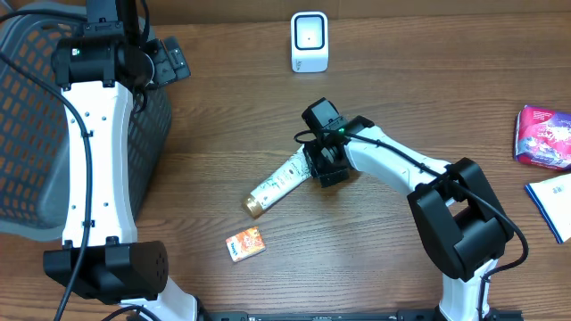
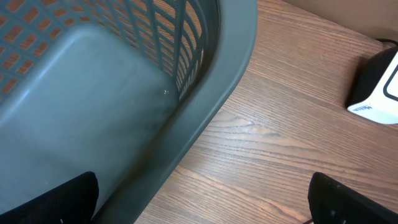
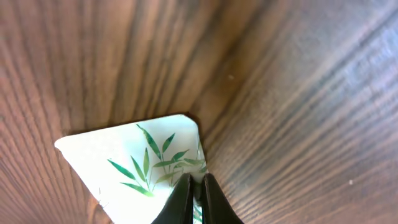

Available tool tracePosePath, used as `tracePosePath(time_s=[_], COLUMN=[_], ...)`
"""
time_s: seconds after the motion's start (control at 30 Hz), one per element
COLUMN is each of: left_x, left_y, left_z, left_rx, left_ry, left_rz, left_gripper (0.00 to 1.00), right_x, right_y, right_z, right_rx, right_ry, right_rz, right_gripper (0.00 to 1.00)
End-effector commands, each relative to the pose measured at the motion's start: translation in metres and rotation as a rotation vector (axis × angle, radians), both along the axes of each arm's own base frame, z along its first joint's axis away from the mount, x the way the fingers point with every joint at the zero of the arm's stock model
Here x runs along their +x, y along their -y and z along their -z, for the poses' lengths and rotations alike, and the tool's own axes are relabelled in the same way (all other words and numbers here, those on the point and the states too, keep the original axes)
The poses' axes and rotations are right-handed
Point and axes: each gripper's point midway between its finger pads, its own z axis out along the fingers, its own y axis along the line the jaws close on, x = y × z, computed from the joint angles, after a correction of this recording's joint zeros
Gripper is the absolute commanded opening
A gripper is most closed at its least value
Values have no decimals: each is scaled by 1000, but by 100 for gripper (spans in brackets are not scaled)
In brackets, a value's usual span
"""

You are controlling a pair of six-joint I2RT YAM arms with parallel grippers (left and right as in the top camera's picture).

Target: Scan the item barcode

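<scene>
The item is a white tube [image 1: 277,185] printed with green leaves, with a gold cap, lying flat on the wooden table at centre. My right gripper [image 1: 323,165] is at its flat crimped end. In the right wrist view the two fingers [image 3: 196,186] stand together, pinching the tube's thin edge [image 3: 137,162]. No barcode shows on the tube. The white scanner [image 1: 310,42] stands at the back centre, also visible at the right edge of the left wrist view [image 2: 379,87]. My left gripper [image 1: 169,61] hangs open over the basket's rim [image 2: 205,112], its fingers [image 2: 68,199] wide apart with nothing between them.
A grey mesh basket [image 1: 36,134] fills the far left. A small orange box [image 1: 245,243] lies near the front, below the tube's cap. A purple packet [image 1: 542,136] and a blue-and-white item [image 1: 555,203] lie at the right edge.
</scene>
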Motion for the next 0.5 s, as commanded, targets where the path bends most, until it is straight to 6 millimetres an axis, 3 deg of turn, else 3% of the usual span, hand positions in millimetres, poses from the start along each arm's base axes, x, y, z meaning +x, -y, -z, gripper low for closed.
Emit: tracePosePath(time_s=[0.0, 0.03, 0.1, 0.17, 0.33, 0.37, 0.43, 0.47], left_x=[1, 1, 1, 1, 1, 1, 1, 1], left_y=[1, 1, 1, 1, 1, 1, 1, 1], left_z=[5, 5, 6, 5, 5, 5, 5, 5], left_rx=[-4, -4, -4, -4, -4, -4, -4, -4], left_ry=[-15, -16, -15, -15, -15, -15, -15, -15], left_rz=[4, 4, 4, 4, 4, 4, 4, 4], left_gripper=[100, 100, 100, 100, 100, 100, 100, 100], right_x=[1, 1, -5, -10, -1, 1, 3, 4], right_y=[19, 19, 9, -2, -17, -18, -19, -20], right_z=[24, 24, 23, 20, -3, -10, -25, -30], right_rx=[-131, -132, -75, -10, 42, 45, 57, 60], right_ry=[32, 35, 16, -5, 100, 116, 155, 170], right_rz=[-109, -126, -193, -216, -320, -324, -348, -362], right_gripper=[4, 4, 27, 42, 56, 64, 97, 100])
